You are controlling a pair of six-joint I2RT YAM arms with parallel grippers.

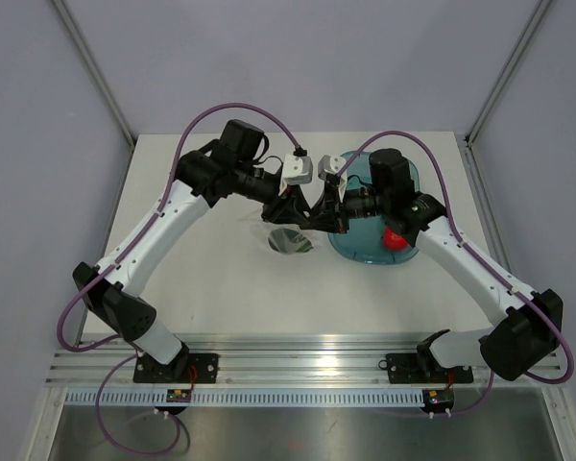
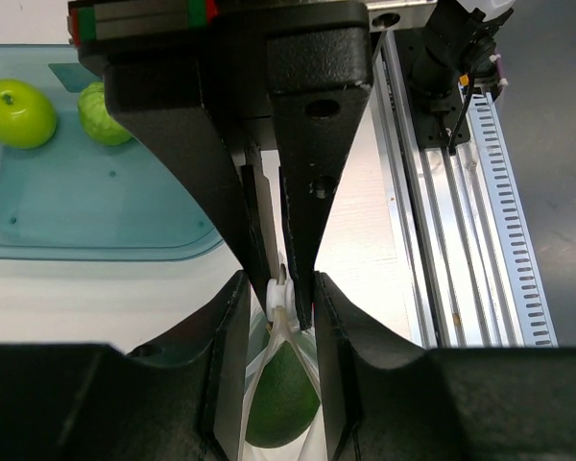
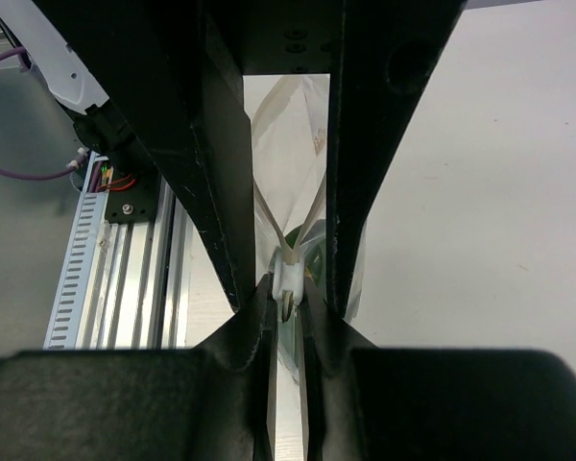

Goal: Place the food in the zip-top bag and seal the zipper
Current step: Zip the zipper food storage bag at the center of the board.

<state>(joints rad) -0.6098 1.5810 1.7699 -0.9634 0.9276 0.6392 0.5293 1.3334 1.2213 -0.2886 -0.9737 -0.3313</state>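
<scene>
Just beside the teal tray (image 1: 360, 254), on the side toward the left arm, both arms meet above the desk (image 1: 221, 288) with the zip-top bag (image 1: 290, 242) slung under them.

The right hand (image 3: 288, 322) is pinched almost shut on the bag's top edge. The left hand (image 2: 280, 288) stands mostly closed, straddling the same edge from the opposite side. Whether its pads actually bite the plastic I cannot tell.

The food (image 2: 283, 413), dark green and oval, already sits inside the bag below the mouth, well apart from the tray's contents. Loading looks done, and the step in hand is sealing.

The bag's mouth points up into the hands. Its long axis seems to run from there down to the desk, slanting away from the tray, and the food appears to lie lengthwise along it.

The zipper (image 2: 280, 293) shows as a small white piece between the fingertips. The next move probably calls for one hand anchoring that edge while the other presses along the strip, keeping it taut and straight so it does not buckle.
</scene>
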